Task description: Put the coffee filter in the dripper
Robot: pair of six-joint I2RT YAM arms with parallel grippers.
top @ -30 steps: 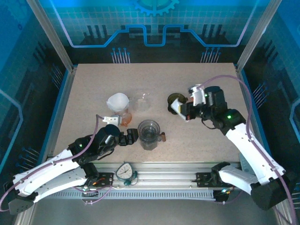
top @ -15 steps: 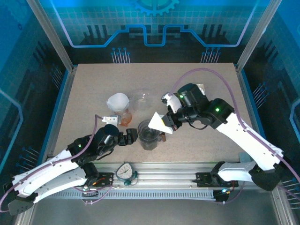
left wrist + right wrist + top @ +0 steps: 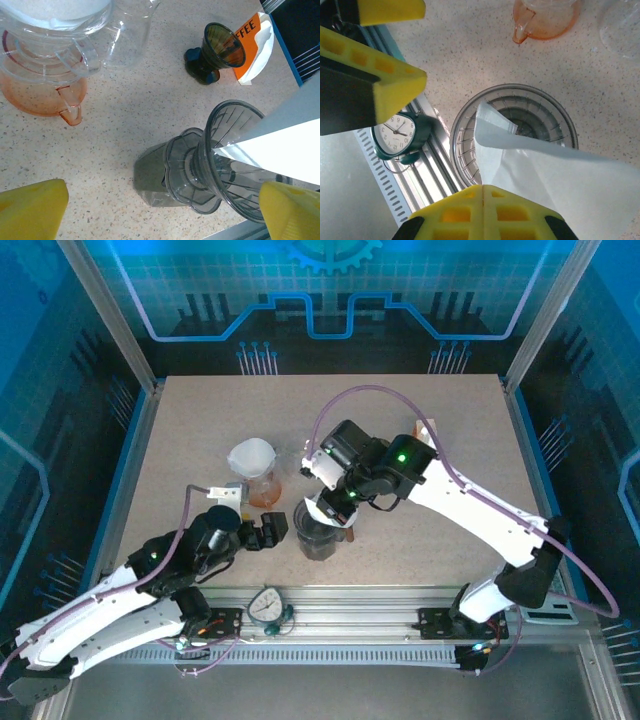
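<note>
Speckled tabletop (image 3: 465, 55), filter (image 3: 545, 170) at dripper (image 3: 462, 142) (orange jug (image 3: 547, 22) near)

Right gripper (image 3: 482, 197), jaws closed, pinches the white coffee filter (image 3: 545, 170), one corner over the ribbed clear dripper (image 3: 462, 125) mouth.

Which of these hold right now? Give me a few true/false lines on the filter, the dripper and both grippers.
1. The right gripper is shut on the coffee filter. True.
2. The filter sits fully seated in the dripper, released. False: only its corner reaches the dripper's mouth, and the right gripper holds it.
3. The left gripper is open and empty. True.
4. The dripper lies on its side. False: it stands upright.
</note>
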